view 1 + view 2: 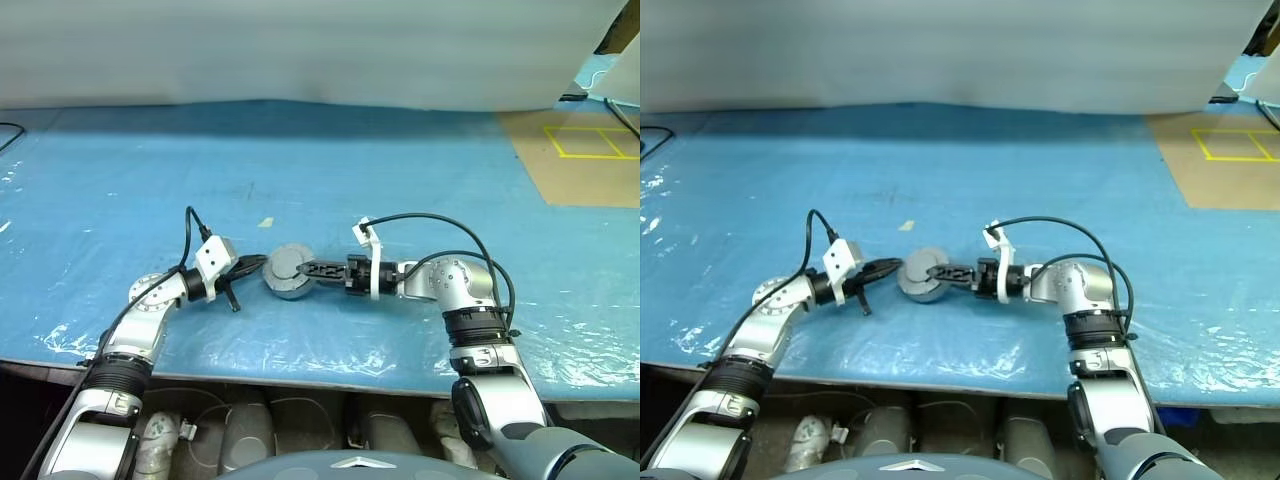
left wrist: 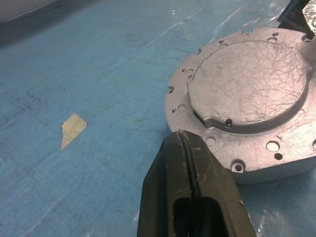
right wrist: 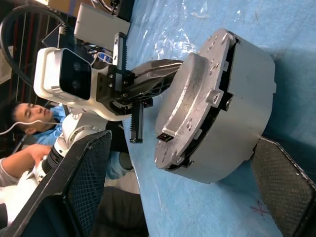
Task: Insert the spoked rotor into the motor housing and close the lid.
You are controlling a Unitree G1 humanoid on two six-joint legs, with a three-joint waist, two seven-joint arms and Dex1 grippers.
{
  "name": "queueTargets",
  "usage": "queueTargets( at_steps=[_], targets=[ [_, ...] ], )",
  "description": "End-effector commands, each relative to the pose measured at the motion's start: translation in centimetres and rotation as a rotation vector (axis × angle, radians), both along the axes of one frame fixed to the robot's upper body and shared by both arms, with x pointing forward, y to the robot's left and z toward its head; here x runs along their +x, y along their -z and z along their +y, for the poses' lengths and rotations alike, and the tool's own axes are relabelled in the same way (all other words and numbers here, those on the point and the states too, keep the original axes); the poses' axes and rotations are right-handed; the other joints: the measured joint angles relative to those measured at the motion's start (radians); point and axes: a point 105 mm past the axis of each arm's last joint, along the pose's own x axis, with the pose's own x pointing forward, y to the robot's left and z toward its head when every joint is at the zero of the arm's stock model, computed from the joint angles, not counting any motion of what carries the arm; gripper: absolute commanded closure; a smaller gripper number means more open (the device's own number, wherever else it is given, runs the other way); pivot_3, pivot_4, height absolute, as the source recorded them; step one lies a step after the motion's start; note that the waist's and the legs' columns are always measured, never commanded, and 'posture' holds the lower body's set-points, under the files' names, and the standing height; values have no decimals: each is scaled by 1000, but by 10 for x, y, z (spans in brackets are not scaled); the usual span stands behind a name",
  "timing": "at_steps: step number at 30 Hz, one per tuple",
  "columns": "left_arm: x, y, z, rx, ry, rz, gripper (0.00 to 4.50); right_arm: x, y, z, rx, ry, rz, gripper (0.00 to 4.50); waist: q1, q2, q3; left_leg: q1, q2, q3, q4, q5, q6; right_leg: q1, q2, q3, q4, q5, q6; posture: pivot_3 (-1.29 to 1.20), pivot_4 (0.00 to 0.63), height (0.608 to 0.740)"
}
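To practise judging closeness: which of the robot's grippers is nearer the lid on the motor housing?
Right. The right gripper straddles the lid, fingers open; the shut left gripper rests beside its rim.

Lid (image 2: 247, 94) is covering the motor housing (image 3: 247, 103), so windings & rotor inside are staying hidden. Lid's far edge is getting cut off in left wrist view. Whether it's fully seated: can't tell.

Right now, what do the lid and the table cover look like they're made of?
Lid: looks like bare cast metal, probably aluminium; dull silver-grey, covered in fine scratches, with drilled holes around its flange. Table cover: looks like thin blue plastic sheet; glossy, wrinkled, with bright glare patches near the front edge.
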Motion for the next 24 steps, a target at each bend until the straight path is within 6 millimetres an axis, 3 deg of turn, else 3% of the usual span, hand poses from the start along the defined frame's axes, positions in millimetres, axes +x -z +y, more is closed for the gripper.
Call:
queueTargets(
  at_steps=[1, 10, 18, 24],
  targets=[
    [-12, 27, -3, 51, 28, 100, 4500, -5, 18, 0, -69, -3, 32, 13, 0, 0, 0, 0, 0, 0, 0, 0, 0, 0, 0, 0, 0, 0, 0, 0, 150, 740],
    [-17, 28, -1, 54, 27, 108, 4500, -10, 59, -44, -221, 82, 92, 13, 11, 3, -3, 3, -2, 0, 0, -1, 2, 7, -4, 0, -2, 0, 1, 0, 150, 740],
    [-14, 26, -2, 60, 37, 111, 4500, -6, 44, -16, -133, 82, 39, 13, 6, -1, -5, 4, -2, -1, 0, -1, 2, 10, -4, 0, -8, -1, 3, 0, 150, 740],
    [-12, 24, -2, 63, 40, 108, 4500, -3, 46, -13, -139, 111, 27, 13, -4, -2, -6, 4, 0, -1, -3, -1, 2, 6, -2, 0, -8, -1, 3, 0, 150, 740]
  ],
)
